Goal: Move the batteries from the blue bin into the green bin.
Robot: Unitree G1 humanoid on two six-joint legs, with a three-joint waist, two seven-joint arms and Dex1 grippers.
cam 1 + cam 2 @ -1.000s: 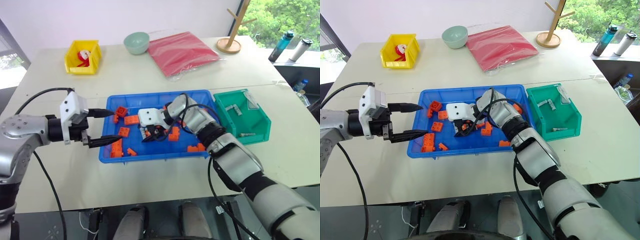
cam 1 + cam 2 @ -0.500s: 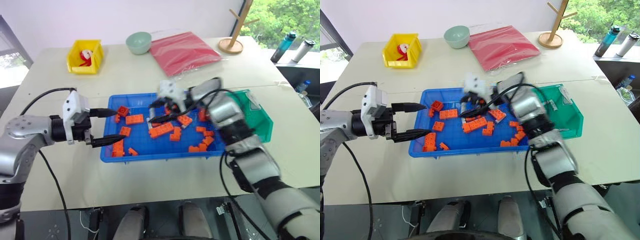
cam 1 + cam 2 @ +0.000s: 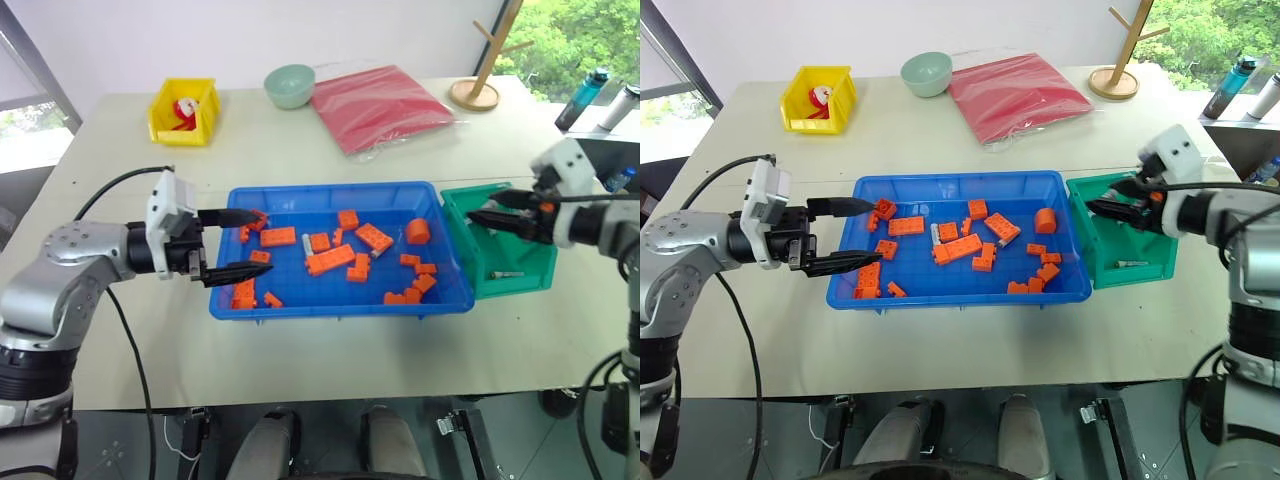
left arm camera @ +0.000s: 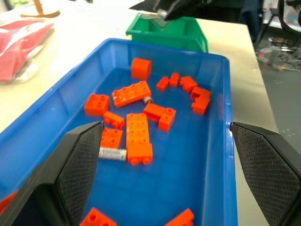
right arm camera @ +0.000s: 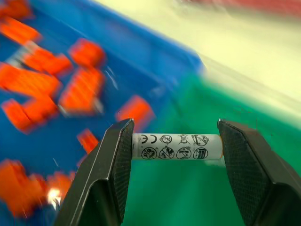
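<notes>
The blue bin (image 3: 340, 305) sits mid-table with several orange bricks (image 3: 331, 262) scattered in it. One of the batteries (image 4: 113, 153) lies among them beside a long brick. My left gripper (image 3: 262, 241) hovers open over the bin's left end, holding nothing. At the right, my right gripper (image 3: 482, 218) hangs over the green bin (image 3: 512, 287), shut on a battery (image 5: 176, 147) held crosswise between its fingers (image 5: 110, 174). Another battery (image 3: 505, 273) lies on the green bin's floor.
A yellow bin (image 3: 182, 110), a pale green bowl (image 3: 290, 85), a red bag (image 3: 385, 95) and a wooden stand (image 3: 478, 92) sit along the table's far side. Bottles (image 3: 593, 85) stand off the far right corner.
My right gripper has lifted out of the middle of the blue bin and swung right over the green bin with a battery. More of the bricks are in view. The left gripper edged right.
</notes>
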